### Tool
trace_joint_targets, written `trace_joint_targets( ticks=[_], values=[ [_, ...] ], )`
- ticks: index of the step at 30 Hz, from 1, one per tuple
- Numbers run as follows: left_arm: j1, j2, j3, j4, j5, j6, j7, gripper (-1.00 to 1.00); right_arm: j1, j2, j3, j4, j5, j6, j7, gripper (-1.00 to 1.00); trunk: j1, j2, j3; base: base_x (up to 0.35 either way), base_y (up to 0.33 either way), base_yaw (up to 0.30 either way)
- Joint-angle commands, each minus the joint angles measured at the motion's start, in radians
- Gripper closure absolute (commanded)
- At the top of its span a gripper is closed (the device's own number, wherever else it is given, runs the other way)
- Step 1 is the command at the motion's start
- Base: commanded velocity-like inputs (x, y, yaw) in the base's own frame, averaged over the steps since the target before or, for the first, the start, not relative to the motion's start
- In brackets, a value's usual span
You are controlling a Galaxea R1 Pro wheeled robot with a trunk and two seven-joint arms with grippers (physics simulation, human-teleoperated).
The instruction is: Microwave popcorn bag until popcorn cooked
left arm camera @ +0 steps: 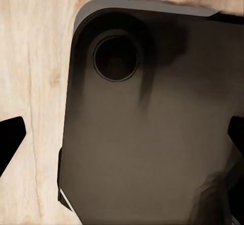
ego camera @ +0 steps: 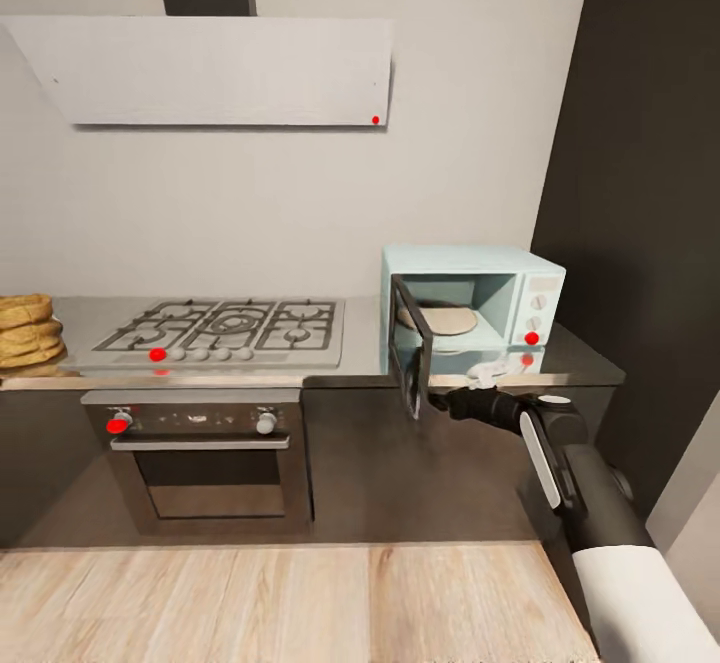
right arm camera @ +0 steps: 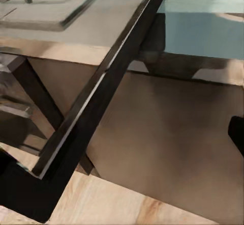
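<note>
The pale blue microwave (ego camera: 500,293) stands at the right end of the grey countertop (ego camera: 360,343). Its dark glass door (ego camera: 410,358) is swung open toward me, and a flat tan disc (ego camera: 440,321) lies inside. A wrinkly mustard-tan sack (ego camera: 25,328), seemingly the popcorn bag, sits on the counter at the far left, cut by the frame edge. No popcorn is visible. My right gripper (ego camera: 440,403) is open at the door's lower outer corner; the door's dark edge (right arm camera: 101,92) runs between its fingers. My left gripper (left arm camera: 122,138) hangs open over my own dark base.
A gas hob (ego camera: 225,328) fills the middle of the counter, above a black oven (ego camera: 205,453) with a steel handle. A white slanted hood (ego camera: 210,68) hangs above. A tall dark cabinet (ego camera: 640,243) stands right of the microwave. The whitish lump (ego camera: 487,374) in front of the counter's edge is part of my right gripper.
</note>
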State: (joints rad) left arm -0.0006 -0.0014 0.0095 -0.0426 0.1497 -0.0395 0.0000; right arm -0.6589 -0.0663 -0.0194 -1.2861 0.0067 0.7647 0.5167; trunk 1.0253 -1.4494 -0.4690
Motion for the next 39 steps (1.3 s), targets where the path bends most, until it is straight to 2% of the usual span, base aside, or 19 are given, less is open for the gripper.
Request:
trace_joint_targets(
  ticks=[1, 14, 16, 17, 20, 21, 23, 26, 27, 30, 33, 36, 37, 38, 39],
  values=[
    [0.000, 0.000, 0.000, 0.000, 0.007, -0.002, 0.000, -1.00, -0.001, 0.001, -0.002, -0.001, -0.005, 0.007, 0.003, -1.00, 0.000, -0.001, -0.001, -0.153, 0.204, 0.000],
    [0.000, 0.000, 0.000, 0.000, 0.007, -0.002, 0.000, -1.00, -0.001, 0.003, -0.005, -0.001, -0.006, 0.008, -0.029, -1.00, 0.000, -0.001, -0.001, -0.080, 0.173, 0.000],
    [0.000, 0.000, 0.000, 0.000, 0.007, -0.002, 0.000, -1.00, -0.001, 0.001, -0.006, 0.000, -0.007, 0.008, -0.059, -1.00, 0.000, -0.001, -0.001, -0.001, 0.021, 0.000],
    [0.000, 0.000, 0.000, 0.000, 0.007, -0.002, 0.000, -1.00, -0.001, -0.003, -0.013, 0.000, -0.008, 0.006, -0.098, -1.00, 0.000, -0.001, -0.001, 0.000, 0.007, 0.000],
    [0.000, 0.000, 0.000, 0.000, 0.007, -0.002, 0.000, -1.00, -0.001, -0.012, -0.058, 0.002, -0.006, 0.004, -0.174, -1.00, 0.000, -0.001, -0.001, 0.000, 0.003, 0.000],
    [0.000, 0.000, 0.000, 0.000, 0.007, -0.002, 0.000, -1.00, -0.001, -0.015, -0.079, 0.009, -0.002, 0.004, -0.222, -1.00, 0.000, -0.001, -0.001, 0.000, 0.000, 0.000],
    [0.000, 0.000, 0.000, 0.000, 0.007, -0.002, 0.000, -1.00, -0.001, -0.018, -0.089, 0.026, 0.005, -0.007, -0.257, -1.00, 0.000, -0.001, -0.001, 0.000, 0.000, 0.000],
    [0.000, 0.000, 0.000, 0.000, 0.007, -0.002, 0.000, -1.00, -0.001, -0.019, -0.094, 0.139, 0.032, -0.053, -0.271, -1.00, 0.000, -0.001, -0.001, 0.000, 0.000, 0.000],
    [0.000, 0.000, 0.000, 0.000, 0.007, -0.002, 0.000, -1.00, -0.001, -0.019, -0.095, 0.225, 0.039, -0.084, -0.275, -1.00, 0.000, -0.001, -0.001, 0.000, 0.000, 0.000],
    [0.000, 0.000, 0.000, 0.000, 0.007, -0.002, 0.000, -1.00, -0.001, -0.017, -0.094, 0.363, 0.041, -0.148, -0.275, -1.00, 0.000, -0.001, -0.001, 0.000, 0.000, 0.000],
    [0.000, 0.000, 0.000, 0.000, 0.007, -0.002, 0.000, -1.00, -0.001, -0.007, -0.088, 0.575, 0.044, -0.208, -0.272, -1.00, 0.000, -0.001, -0.001, 0.000, 0.000, 0.000],
    [0.000, 0.000, 0.000, 0.000, 0.007, -0.002, 0.000, -1.00, -0.001, 0.003, -0.084, 0.715, 0.047, -0.257, -0.276, -1.00, 0.000, -0.001, -0.001, 0.000, 0.000, 0.000],
    [0.000, 0.000, 0.000, 0.000, 0.007, -0.002, 0.000, -1.00, -0.001, 0.012, -0.084, 0.756, 0.048, -0.265, -0.283, -1.00, 0.000, -0.001, -0.001, 0.000, 0.000, 0.000],
    [0.000, 0.000, 0.000, 0.000, 0.007, -0.002, 0.000, -1.00, -0.001, 0.031, -0.082, 0.814, 0.060, -0.272, -0.308, -1.00, 0.000, -0.001, -0.001, 0.000, 0.000, 0.000],
    [0.000, 0.000, 0.000, 0.000, 0.007, -0.002, 0.000, -1.00, -0.001, 0.061, -0.078, 0.894, 0.103, -0.276, -0.375, -1.00, 0.000, -0.001, -0.001, 0.000, 0.000, 0.000]
  ],
)
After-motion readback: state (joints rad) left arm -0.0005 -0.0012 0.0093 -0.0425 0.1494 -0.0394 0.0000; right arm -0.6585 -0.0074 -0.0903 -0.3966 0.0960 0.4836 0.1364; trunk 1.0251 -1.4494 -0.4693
